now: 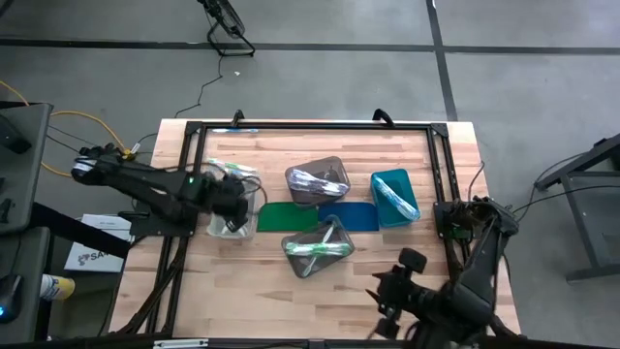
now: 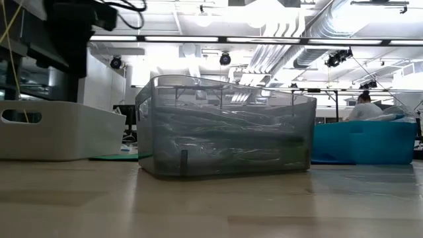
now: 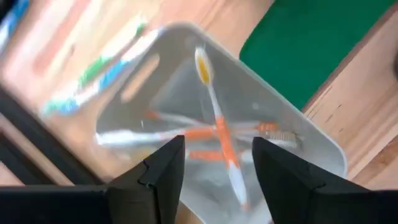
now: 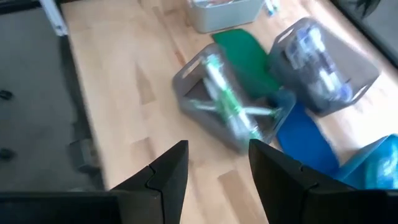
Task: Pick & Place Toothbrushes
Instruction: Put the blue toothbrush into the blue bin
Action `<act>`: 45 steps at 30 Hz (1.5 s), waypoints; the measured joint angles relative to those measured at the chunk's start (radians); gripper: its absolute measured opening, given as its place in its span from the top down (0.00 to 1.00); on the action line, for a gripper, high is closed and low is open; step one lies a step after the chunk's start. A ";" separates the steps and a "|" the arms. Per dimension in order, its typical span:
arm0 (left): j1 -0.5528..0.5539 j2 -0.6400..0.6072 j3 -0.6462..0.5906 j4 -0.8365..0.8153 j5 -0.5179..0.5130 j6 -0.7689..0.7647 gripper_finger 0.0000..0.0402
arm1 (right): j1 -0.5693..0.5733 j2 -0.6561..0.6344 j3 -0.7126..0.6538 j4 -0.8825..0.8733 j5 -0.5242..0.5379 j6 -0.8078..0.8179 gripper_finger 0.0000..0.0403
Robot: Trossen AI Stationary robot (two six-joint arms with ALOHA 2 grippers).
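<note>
My left gripper (image 3: 217, 146) hangs open, pointing down over a white bin (image 3: 298, 130) at the table's left (image 1: 231, 225). In that bin lie orange-and-white toothbrushes (image 3: 217, 134). Loose green and blue toothbrushes (image 3: 93, 71) lie on the wood just beyond the bin, toward the far edge (image 1: 232, 170). My right gripper (image 4: 217, 152) is open and raised near the table's front right (image 1: 386, 289), with nothing between its fingers. It looks toward a grey bin (image 4: 230, 106) holding green toothbrushes (image 1: 315, 249).
A second grey bin (image 1: 318, 182) with toothbrushes stands at the middle, and a teal bin (image 1: 394, 197) to its right. A green mat (image 1: 286, 215) and a blue mat (image 1: 351, 215) lie flat between the bins. A black frame (image 1: 310, 126) borders the table.
</note>
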 joint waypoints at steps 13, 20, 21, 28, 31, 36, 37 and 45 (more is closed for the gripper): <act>0.508 -0.001 0.006 0.264 0.095 0.841 0.55 | -0.395 0.000 0.000 0.146 -0.211 -0.513 0.60; 0.830 -0.001 0.006 0.327 0.242 1.204 0.55 | -0.644 0.000 0.000 0.429 -0.467 -0.829 0.60; 0.873 -0.001 0.006 0.325 0.268 1.250 0.55 | -0.679 0.000 0.000 0.460 -0.505 -0.857 0.60; 1.098 0.001 0.005 0.314 0.413 1.486 0.55 | -0.879 0.000 0.000 0.513 -0.654 -0.985 0.60; 1.148 0.001 -0.010 0.318 0.415 1.517 0.55 | -0.947 0.000 0.000 0.513 -0.724 -1.027 0.60; 1.198 0.001 -0.076 0.317 0.416 1.564 0.55 | -1.029 0.001 -0.082 0.584 -0.851 -1.060 0.60; 1.203 0.002 -0.090 0.318 0.416 1.569 0.55 | -1.041 0.002 -0.103 0.598 -0.876 -1.068 0.60; 1.207 0.002 -0.148 0.352 0.391 1.598 0.55 | -1.118 0.001 -0.296 0.769 -1.039 -1.082 0.64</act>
